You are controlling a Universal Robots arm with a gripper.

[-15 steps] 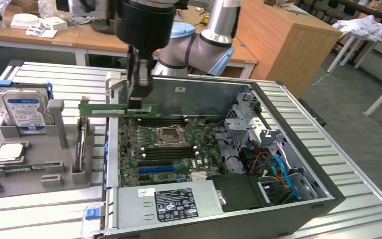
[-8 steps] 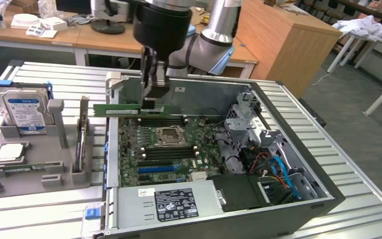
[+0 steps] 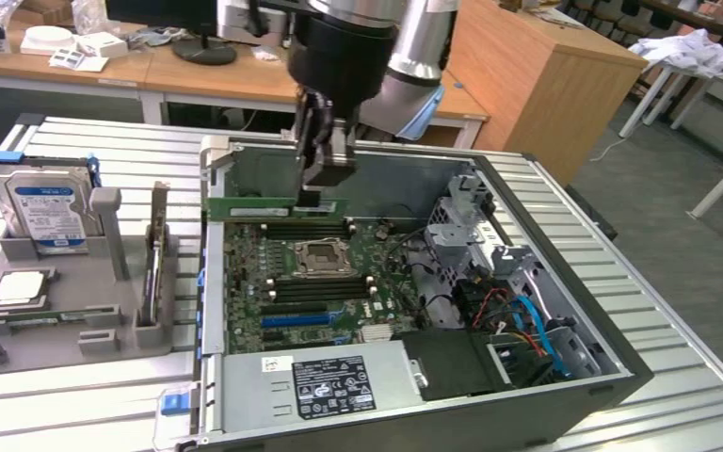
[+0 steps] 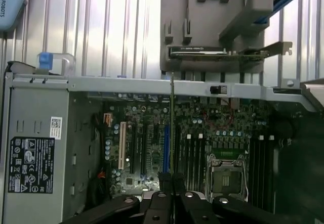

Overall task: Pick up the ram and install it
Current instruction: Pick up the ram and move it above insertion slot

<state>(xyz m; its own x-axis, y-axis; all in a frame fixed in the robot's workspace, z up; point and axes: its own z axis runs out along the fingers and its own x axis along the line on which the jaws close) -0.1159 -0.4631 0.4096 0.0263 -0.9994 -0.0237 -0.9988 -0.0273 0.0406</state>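
Note:
The ram (image 3: 255, 208) is a long green stick held level and on edge above the open computer case (image 3: 587, 377). My gripper (image 3: 321, 193) comes straight down from above and is shut on the stick near its right end in the exterior view. The stick hangs well above the black memory slots (image 3: 289, 229) behind the CPU socket (image 3: 320, 256); it does not touch them. In the wrist view the ram (image 4: 172, 123) is a thin edge-on line running out from my gripper (image 4: 172, 181), beside the memory slots (image 4: 195, 153) and the socket (image 4: 225, 171).
A grey holder tray (image 3: 86, 320) on the exterior view's left carries a blue-labelled hard drive (image 3: 45, 212), a silver CPU chip (image 3: 20, 287) and an upright card (image 3: 154, 254). Inside the case are the power supply (image 3: 324, 381), a drive cage (image 3: 474, 226) and cables (image 3: 525, 320).

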